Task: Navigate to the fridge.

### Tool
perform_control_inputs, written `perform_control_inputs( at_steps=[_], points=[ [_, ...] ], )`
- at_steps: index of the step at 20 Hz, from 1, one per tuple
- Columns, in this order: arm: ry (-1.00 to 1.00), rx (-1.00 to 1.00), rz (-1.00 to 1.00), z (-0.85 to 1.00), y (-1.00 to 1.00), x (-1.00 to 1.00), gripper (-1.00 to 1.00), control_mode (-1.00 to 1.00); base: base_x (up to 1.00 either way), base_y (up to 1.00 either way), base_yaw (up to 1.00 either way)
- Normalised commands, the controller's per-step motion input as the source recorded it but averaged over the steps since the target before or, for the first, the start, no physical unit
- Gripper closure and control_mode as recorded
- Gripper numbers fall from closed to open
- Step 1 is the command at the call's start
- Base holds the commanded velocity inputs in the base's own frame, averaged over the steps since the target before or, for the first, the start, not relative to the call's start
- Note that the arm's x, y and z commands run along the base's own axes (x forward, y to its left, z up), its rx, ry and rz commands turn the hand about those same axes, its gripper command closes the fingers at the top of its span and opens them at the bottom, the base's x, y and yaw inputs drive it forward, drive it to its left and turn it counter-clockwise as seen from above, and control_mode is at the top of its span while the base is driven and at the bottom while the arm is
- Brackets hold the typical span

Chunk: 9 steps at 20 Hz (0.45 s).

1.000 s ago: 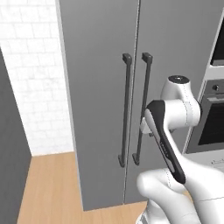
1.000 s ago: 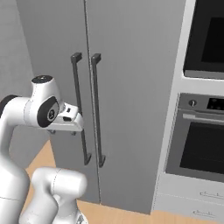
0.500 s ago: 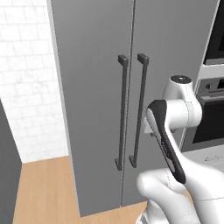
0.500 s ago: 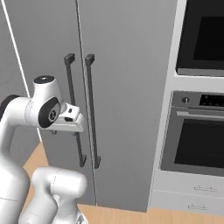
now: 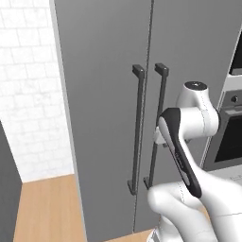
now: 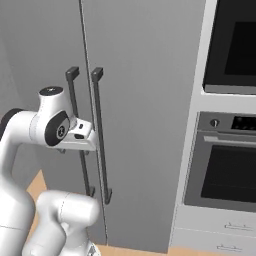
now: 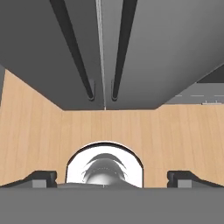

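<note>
The fridge [image 5: 104,94] stands directly ahead as a tall matte-grey two-door unit, and it also spans the left of the right base view [image 6: 145,100]. Two long dark bar handles [image 5: 138,127] run down its centre seam [image 6: 100,135]. My arm is folded in front of the doors, with the hand [image 6: 82,139] held close before the handles and not touching them. In the hand view my gripper [image 7: 114,178] points down at the floor, open and holding nothing. Above it are the fridge's lower edge [image 7: 166,43] and the handle ends [image 7: 89,92].
A grey column with two dark-glass built-in ovens [image 6: 230,170] adjoins the fridge on the right, with two drawers [image 6: 220,230] below. A white brick wall [image 5: 28,94] lies to the left, beside a dark panel [image 5: 7,189]. Wooden floor [image 5: 47,208] lies before the fridge.
The whole picture has shifted, so the base has moved: the fridge looks slightly nearer and more of the oven column shows on the right. The arm keeps the same pose.
</note>
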Motion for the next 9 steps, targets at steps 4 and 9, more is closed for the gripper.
perform_control_inputs(
  at_steps=[4,9],
  points=[
    [0.00,0.00,0.00,0.00,0.00,0.00,-1.00,1.00,0.26,0.05,0.00],
    [0.00,0.00,0.00,0.00,0.00,0.00,-1.00,1.00,0.36,0.06,0.00]
  ],
)
